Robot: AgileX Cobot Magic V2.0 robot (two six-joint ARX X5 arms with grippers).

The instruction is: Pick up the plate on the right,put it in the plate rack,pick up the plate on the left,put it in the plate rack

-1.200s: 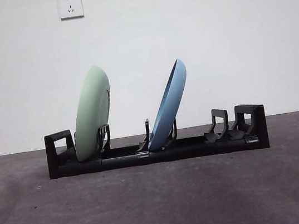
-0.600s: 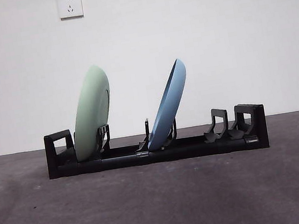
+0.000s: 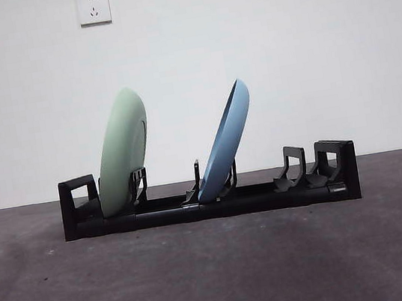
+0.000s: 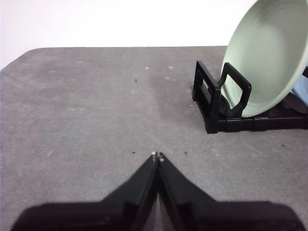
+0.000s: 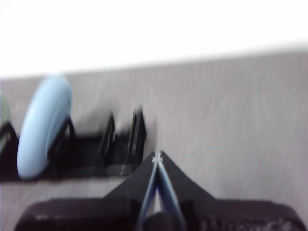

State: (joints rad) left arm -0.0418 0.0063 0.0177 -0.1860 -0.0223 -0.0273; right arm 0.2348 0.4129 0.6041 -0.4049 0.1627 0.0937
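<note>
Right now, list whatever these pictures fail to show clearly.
- Right wrist view: motion blur smears the plate rack and blue plate; prong detail is unreadable.
- Left wrist view: the picture's edge cuts off the green plate, and the rack's far end lies outside it.
- Front view: both plates stand edge-on, faces hidden; neither arm appears.
- Wall sockets: markings too small to read.

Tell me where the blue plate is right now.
In the front view the blue plate stands tilted in the middle slot of the plate rack, right of the green plate, with empty prongs further right.
</note>
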